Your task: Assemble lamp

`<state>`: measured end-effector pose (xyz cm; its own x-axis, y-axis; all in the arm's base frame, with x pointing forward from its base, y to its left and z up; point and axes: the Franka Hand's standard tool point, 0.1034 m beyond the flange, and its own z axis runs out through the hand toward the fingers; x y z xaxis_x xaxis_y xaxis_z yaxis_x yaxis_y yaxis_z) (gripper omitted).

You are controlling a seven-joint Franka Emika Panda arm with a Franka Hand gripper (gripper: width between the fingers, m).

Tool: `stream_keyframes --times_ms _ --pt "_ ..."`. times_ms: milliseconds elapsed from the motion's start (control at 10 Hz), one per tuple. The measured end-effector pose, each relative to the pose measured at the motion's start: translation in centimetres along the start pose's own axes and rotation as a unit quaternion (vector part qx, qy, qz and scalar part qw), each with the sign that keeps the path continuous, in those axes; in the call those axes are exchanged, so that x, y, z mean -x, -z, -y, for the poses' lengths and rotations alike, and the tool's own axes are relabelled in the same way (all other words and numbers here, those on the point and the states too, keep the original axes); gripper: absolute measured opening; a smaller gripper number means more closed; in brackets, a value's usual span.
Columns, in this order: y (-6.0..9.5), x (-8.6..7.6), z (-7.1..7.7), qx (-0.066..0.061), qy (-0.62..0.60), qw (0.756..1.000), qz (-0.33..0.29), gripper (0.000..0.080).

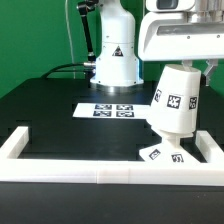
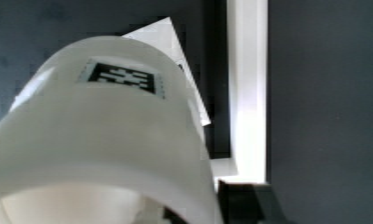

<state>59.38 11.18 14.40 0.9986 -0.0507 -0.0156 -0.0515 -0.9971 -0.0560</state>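
The white tapered shade [image 1: 175,100] hangs tilted at the exterior view's right, with a square tag facing the camera. My gripper [image 1: 188,64] is shut on its upper end. The shade's lower end is just over the flat square base [image 1: 158,153], which lies by the white wall at the front right; I cannot tell if they touch. The bulb is hidden. In the wrist view the shade [image 2: 112,140] fills most of the picture, its tag [image 2: 130,75] is visible, and one dark finger [image 2: 250,203] shows beside it.
The marker board [image 1: 112,108] lies in the middle of the black table. A white raised wall [image 1: 100,172] runs along the front and sides, and shows in the wrist view [image 2: 249,90]. The arm's white pedestal [image 1: 115,55] stands at the back.
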Motion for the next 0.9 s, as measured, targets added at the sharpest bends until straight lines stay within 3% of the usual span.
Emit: stream_keyframes --times_ms 200,300,500,600,700,800,900 --pt "0.1 0.0 0.0 0.0 0.0 1.0 0.0 0.0052" --pt "0.2 0.0 0.0 0.0 -0.001 1.0 0.0 0.0245" --pt "0.8 0.2 0.0 0.001 -0.006 1.0 0.003 0.0549" --pt "1.3 0.2 -0.1 0.006 -0.006 1.0 0.002 0.0549" --pt "2.0 0.4 -0.2 0.013 -0.011 1.0 -0.003 0.0673" --pt "2.5 0.8 -0.1 0.023 -0.016 1.0 -0.008 0.0673" --pt "2.5 1.1 0.0 0.026 -0.015 0.999 -0.01 0.0695"
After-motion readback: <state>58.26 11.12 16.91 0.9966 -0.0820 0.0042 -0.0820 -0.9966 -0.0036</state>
